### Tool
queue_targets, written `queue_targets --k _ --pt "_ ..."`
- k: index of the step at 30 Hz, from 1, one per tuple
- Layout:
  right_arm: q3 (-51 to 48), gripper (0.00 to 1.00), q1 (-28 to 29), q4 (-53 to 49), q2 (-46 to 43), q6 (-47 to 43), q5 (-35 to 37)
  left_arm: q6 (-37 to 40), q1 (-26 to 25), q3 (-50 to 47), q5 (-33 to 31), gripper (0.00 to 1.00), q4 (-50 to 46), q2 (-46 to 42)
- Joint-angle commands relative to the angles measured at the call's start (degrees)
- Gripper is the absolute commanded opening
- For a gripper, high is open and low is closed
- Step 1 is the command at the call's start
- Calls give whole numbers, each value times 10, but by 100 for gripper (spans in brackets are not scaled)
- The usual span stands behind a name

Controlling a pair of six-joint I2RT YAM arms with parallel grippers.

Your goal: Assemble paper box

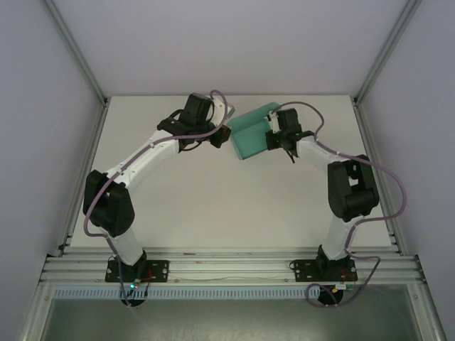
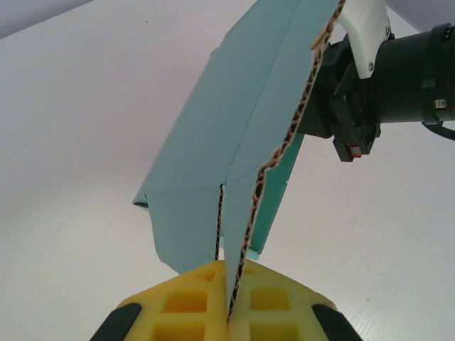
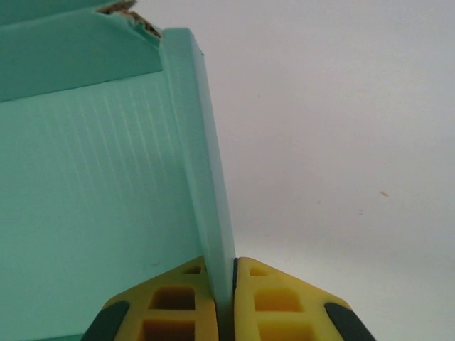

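**Inspector:** Where is the paper box located?

**Examiner:** The paper box (image 1: 249,135) is found toward the far side of the table (image 1: 213,213), near its middle, between the ends of the two arms. It is seen partly folded, with teal panels standing at angles to one another. Whether its underside is resting on the table cannot be determined.

**Inspector:** How is the left gripper reported?

**Examiner:** The left gripper (image 2: 229,284) is pressed together on a thin edge of the card. The raw corrugated edge is pinched between its yellow pads (image 2: 188,302). From above, this gripper is placed at the box's left side.

**Inspector:** And the right gripper?

**Examiner:** The right gripper (image 3: 224,277) is closed on a narrow upright wall of the box, which is clamped between its pads. A wide ribbed panel is seen left of that wall, and bare table to its right. From above, this gripper is placed at the box's right side.
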Motion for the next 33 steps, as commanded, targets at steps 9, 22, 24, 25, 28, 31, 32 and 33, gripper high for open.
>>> queue_targets --k 9,22,24,25,28,31,32,33 --pt "96 1 41 -136 129 41 451 -20 7 24 -10 0 -7 -17" --pt "67 1 40 -133 64 27 231 -31 11 16 -51 73 5 5" --pt "79 0 38 -169 59 32 177 -16 12 12 -36 92 12 10" --pt "82 0 39 -179 56 31 157 -10 12 12 -31 98 17 13" --pt "77 0 40 -193 42 31 105 12 12 12 -1 100 33 21" --pt "59 0 39 -187 25 30 53 22 12 22 -11 100 41 38" --pt "52 0 39 -183 18 25 34 35 12 34 -11 100 33 47" --pt "47 0 39 -180 14 22 25 46 12 43 -8 100 28 55"
